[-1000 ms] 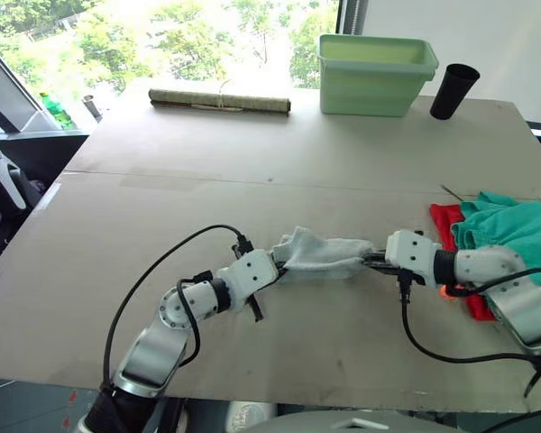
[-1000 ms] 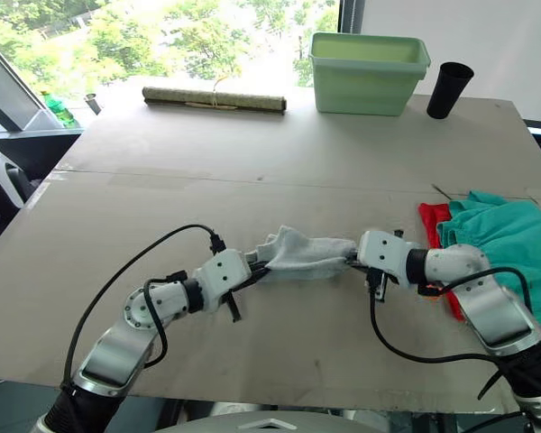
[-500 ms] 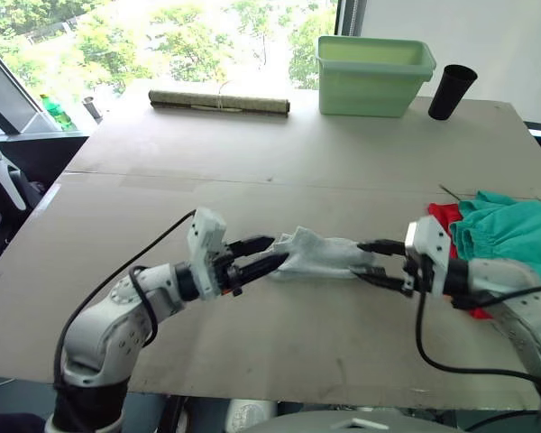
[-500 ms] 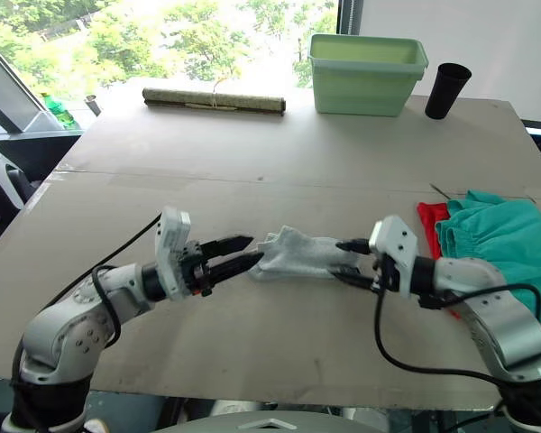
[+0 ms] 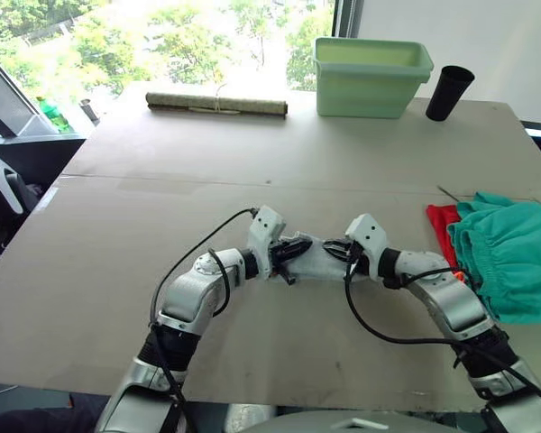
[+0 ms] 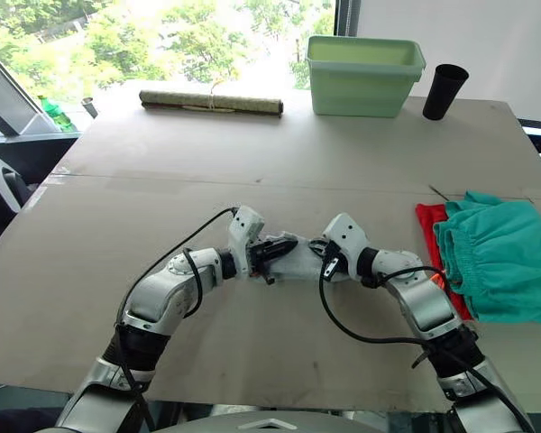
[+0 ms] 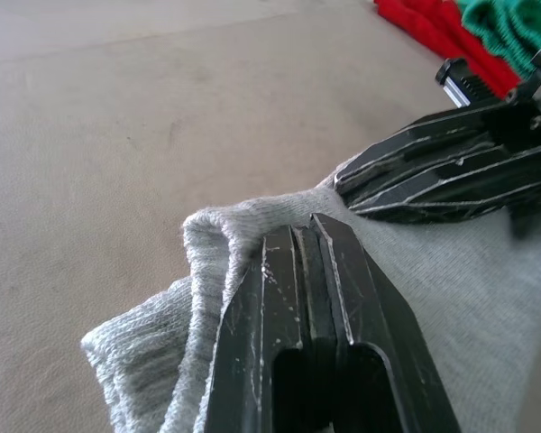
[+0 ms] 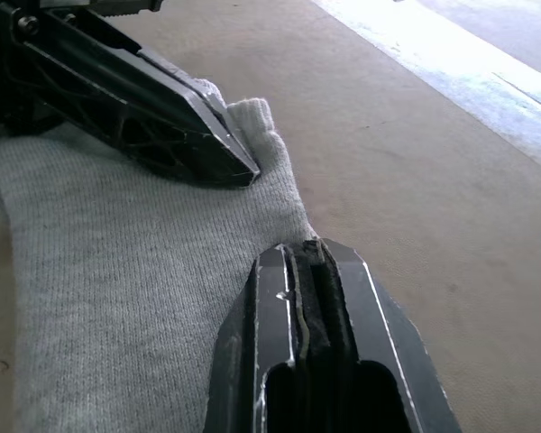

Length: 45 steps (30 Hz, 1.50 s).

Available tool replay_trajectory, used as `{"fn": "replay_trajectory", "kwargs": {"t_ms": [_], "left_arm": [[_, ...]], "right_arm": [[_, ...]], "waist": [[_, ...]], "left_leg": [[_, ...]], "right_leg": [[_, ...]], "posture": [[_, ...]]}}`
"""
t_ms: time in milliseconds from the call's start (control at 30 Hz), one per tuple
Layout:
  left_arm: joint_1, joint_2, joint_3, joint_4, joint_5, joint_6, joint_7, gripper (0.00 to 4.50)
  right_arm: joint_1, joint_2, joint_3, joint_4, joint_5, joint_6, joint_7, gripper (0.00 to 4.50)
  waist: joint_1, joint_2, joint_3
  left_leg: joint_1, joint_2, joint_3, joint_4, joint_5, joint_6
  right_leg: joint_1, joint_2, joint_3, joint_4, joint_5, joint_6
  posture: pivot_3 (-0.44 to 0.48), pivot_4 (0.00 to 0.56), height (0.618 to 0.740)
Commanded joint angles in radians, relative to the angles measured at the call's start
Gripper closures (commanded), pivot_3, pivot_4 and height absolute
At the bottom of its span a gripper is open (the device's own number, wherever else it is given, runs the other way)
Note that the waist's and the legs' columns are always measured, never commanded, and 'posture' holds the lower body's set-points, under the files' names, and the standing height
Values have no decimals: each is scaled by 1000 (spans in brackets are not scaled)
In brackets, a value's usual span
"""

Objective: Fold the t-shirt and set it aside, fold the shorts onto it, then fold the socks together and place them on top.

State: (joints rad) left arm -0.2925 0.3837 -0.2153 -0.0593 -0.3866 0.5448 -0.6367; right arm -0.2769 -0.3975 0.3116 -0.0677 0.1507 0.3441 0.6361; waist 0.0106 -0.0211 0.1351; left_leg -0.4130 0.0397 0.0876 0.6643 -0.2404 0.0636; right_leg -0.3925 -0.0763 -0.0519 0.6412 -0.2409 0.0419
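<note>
Table (image 5: 252,162): tan board top, seam running across mid frame.
Window (image 5: 162,36): upper left, daylight streaming in, trees showing.
Wall (image 5: 487,27): white, upper right.

Head eyes look down — wrist views hug socks (image 7: 415,271).

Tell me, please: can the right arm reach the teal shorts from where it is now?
Probably yes. The shorts lie on the table right beside the right arm, with a red cloth between. But the right gripper is shut on the socks, so it is occupied first.
</note>
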Motion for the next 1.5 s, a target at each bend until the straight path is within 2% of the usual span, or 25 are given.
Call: {"fn": "replay_trajectory", "kwargs": {"t_ms": [33, 100, 133, 233, 300, 367, 433, 467, 533, 700, 867, 1033, 1167, 1233, 1300, 1367, 1500], "left_arm": [[48, -23, 8, 37, 30, -56, 2, 4479], [53, -55, 68, 9, -27, -55, 4, 4479], [51, -61, 120, -27, -86, -29, -2, 4170], [52, -34, 254, -123, -272, 125, -13, 3090], [60, -3, 310, -162, -349, 210, -6, 2231], [72, 61, 405, -180, -490, 368, 2, 1362], [87, 117, 457, -181, -586, 489, 5, 350], [107, 150, 476, -179, -614, 527, -10, 0], [135, 200, 517, -150, -679, 624, -18, 0], [162, 231, 489, -124, -667, 673, -9, 0], [128, 160, 480, -106, -687, 736, 89, 0], [62, 57, 452, -56, -629, 747, 226, 0], [12, -41, 497, -22, -656, 774, 341, 0], [1, -58, 475, -40, -625, 780, 378, 0], [-1, -34, 442, -91, -597, 748, 358, 0], [9, 34, 388, -137, -542, 666, 269, 0], [-8, 107, 346, -130, -527, 650, 176, 0]], "right_arm": [[69, 7, -47, -16, 3, -40, -19, 4500], [99, 25, -97, -90, 51, -35, -31, 4500], [112, 33, -124, -140, 74, -26, -41, 4500], [149, 30, -165, -265, 139, 12, -27, 3549], [164, 18, -172, -318, 169, 37, -9, 2664], [177, -20, -170, -389, 206, 73, 34, 1758], [185, -53, -166, -429, 222, 93, 60, 706], [190, -78, -154, -436, 205, 87, 72, 103], [208, -119, -131, -445, 178, 76, 97, 103], [219, -115, -112, -405, 137, 61, 62, 103], [212, -98, -108, -386, 122, 56, 57, 103], [211, -92, -86, -353, 105, 41, 69, 103], [215, -92, -66, -306, 75, 17, 72, 103], [215, -89, -67, -294, 70, 10, 70, 103], [209, -85, -71, -296, 74, 15, 69, 103], [200, -82, -77, -306, 80, 25, 69, 103], [188, -92, -80, -307, 61, 31, 61, 103]], "waist": [[0, 2, -4], [2, 3, -4], [2, 3, -4], [-3, 3, -2], [-10, 4, -2], [-13, 4, -1], [-19, 4, -1], [-20, 4, -1], [-21, 4, -1], [-17, 3, 1], [-12, 4, 1], [5, 4, 1], [7, 4, 0], [7, 4, 0], [4, 5, 0], [3, 5, 0], [0, 4, 1]], "left_leg": [[0, 0, 0, 0, 0, 0], [0, 0, 0, 0, 0, 0], [-1, 0, -1, 1, 0, 0], [-5, 0, -1, 0, 0, 0], [-4, 0, -2, -1, 0, 0], [-4, 0, -2, -1, 0, 0], [-4, -1, -3, -2, 0, 0], [-4, -1, -3, -2, 0, 0], [-3, -2, -2, -2, 0, 0], [-3, -2, -2, -2, 0, -1], [-3, -2, -2, -2, 0, -1], [-3, -3, -2, -2, 0, -1], [-3, -3, -2, -2, 0, -1], [-3, -3, -2, -2, 0, -1], [-3, -3, -2, -2, 0, -1], [-3, -3, -3, -2, 0, -1], [-3, -3, -2, -3, -2, -6]], "right_leg": [[0, -1, 0, 0, 0, 0], [-1, -6, 0, 0, 0, 0], [-1, -9, 0, 0, 0, 0], [-3, -10, 2, 0, 0, 0], [-4, -9, 2, 1, 0, 0], [-4, -9, 1, 1, 0, 0], [-4, -9, 1, 0, 0, 0], [-4, -9, 0, 0, 0, 0], [-4, -9, -3, 0, 0, 0], [-4, -10, -4, 0, 0, 0], [-4, -11, -2, -1, 0, 0], [-3, -12, 1, -1, 0, 0], [-3, -13, 1, -2, 0, -1], [-3, -14, 1, -2, 0, -1], [-2, -14, 1, -2, 0, -1], [-2, -13, 1, -2, 0, -1], [-4, -13, 2, -2, 0, -1]], "posture": [[0, 150, 740], [0, 150, 740], [0, 150, 740], [0, 150, 740], [0, 150, 740], [0, 150, 740], [0, 150, 740], [0, 150, 740], [0, 150, 740], [0, 150, 740], [0, 150, 740], [0, 150, 740], [0, 150, 740], [0, 150, 740], [0, 150, 740], [0, 150, 740], [0, 150, 740]]}}
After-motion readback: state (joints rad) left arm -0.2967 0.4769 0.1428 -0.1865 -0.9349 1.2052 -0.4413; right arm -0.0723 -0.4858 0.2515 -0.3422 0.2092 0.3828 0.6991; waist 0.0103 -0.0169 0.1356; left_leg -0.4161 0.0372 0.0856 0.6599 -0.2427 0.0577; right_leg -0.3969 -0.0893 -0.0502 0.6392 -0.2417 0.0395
